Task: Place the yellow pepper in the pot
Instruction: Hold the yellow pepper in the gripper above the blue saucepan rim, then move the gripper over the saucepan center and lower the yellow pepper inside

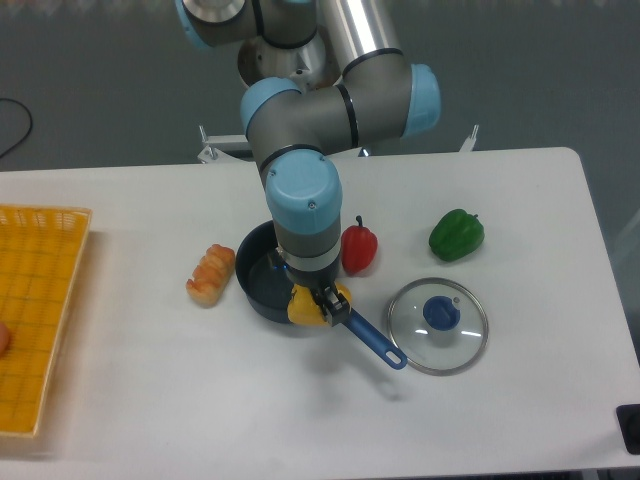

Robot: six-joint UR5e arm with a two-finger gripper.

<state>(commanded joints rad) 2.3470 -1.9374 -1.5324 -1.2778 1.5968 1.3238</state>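
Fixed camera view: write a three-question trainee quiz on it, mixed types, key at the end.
1. True or false: the small glossy yellow pepper lies on the yellow mesh tray.
2. What lies right of the round glass lid with the blue knob? A) green pepper B) red pepper C) nothing
3. Fill in: the two-finger gripper holds the yellow pepper at the rim of the dark round ____.

Key: 1 false; 2 C; 3 pot.

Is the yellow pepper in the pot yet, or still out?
Still out. The yellow pepper sits in the gripper at the pot's near rim, by its handle, not inside.
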